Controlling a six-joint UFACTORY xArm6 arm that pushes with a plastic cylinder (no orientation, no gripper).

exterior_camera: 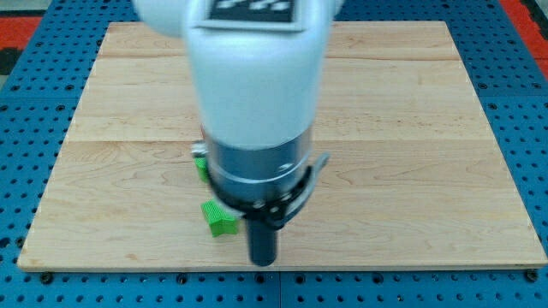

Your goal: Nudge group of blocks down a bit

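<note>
Bare of any gripper, my tip (pixel 263 260) stands right of green block (pixel 219 217); arm hides another green block (pixel 200 162)

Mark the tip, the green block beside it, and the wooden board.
my tip (pixel 263 262), camera view, rod's lower end.
green block (pixel 219 217), camera view, top face.
wooden board (pixel 411 128), camera view, bare surface, right half.

pale matt wooden board (pixel 411 128), glossy white plastic arm housing (pixel 253 77), blue perforated metal base (pixel 531 103).
</note>
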